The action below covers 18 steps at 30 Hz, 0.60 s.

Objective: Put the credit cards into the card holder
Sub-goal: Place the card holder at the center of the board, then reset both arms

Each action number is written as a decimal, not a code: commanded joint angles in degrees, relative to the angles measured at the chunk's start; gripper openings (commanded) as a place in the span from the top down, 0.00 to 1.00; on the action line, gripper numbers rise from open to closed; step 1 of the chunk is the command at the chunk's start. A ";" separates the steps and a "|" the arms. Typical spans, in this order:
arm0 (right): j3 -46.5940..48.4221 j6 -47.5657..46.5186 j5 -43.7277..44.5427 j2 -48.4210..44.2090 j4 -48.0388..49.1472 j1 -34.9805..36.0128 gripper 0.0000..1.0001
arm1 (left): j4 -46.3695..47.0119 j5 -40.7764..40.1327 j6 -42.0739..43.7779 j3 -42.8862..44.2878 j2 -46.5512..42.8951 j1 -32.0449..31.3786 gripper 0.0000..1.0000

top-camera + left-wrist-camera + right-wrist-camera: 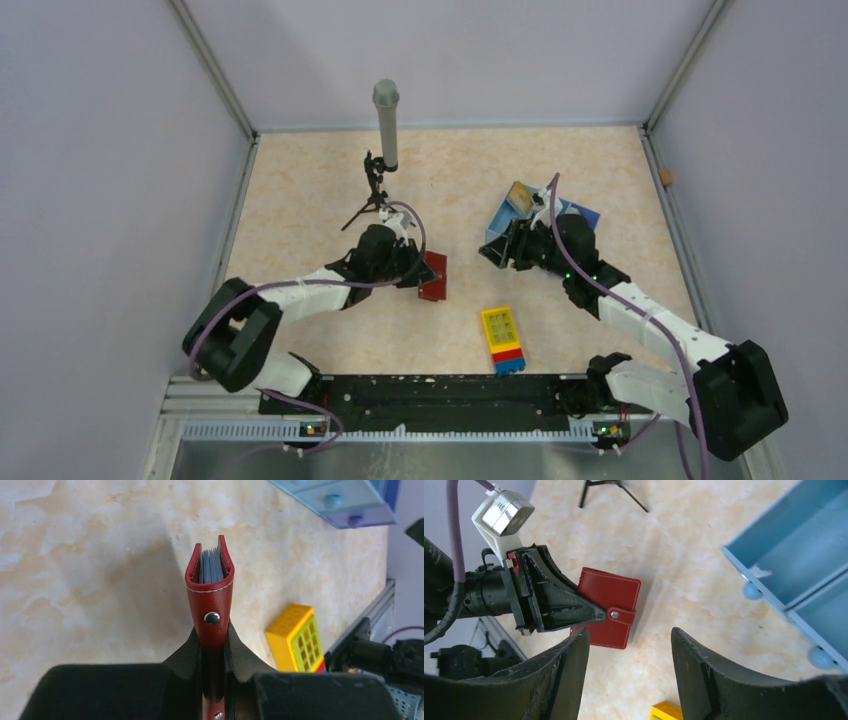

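The card holder [434, 275] is a dark-red wallet, folded and snapped shut by its tab [620, 614]. My left gripper [212, 630] is shut on its tab end and holds it edge-up just above the table; blue-grey pockets [211, 567] show in its far edge. My right gripper [629, 645] is open with nothing between its fingers, hovering beside the light-blue tray and facing the card holder [609, 600]. A yellow-gold credit card [520, 199] lies in the tray's far compartment. I see no other cards.
The light-blue tray [500, 225] with compartments sits right of centre, its wall [774, 555] close to my right gripper. A yellow, red and blue block [503, 340] lies near the front. A grey cylinder [386, 125] on a small black tripod [372, 195] stands at the back.
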 commanded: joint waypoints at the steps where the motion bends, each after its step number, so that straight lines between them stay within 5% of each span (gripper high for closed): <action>1: 2.64 -3.44 -0.23 1.45 -2.31 -3.13 0.40 | 14.58 -1.55 -1.83 0.92 8.82 0.62 0.89; 4: 3.17 -3.49 0.47 2.05 -3.91 -4.95 0.39 | 14.07 -2.63 -0.95 1.70 12.24 1.96 0.74; 12: 5.20 -5.97 11.29 1.29 -13.09 -8.11 0.38 | 8.55 -6.56 0.21 -4.19 2.57 11.09 0.02; 18: 5.78 -8.17 24.94 -4.97 -17.40 -8.13 0.38 | -17.48 -20.05 1.82 2.08 -11.57 16.10 0.01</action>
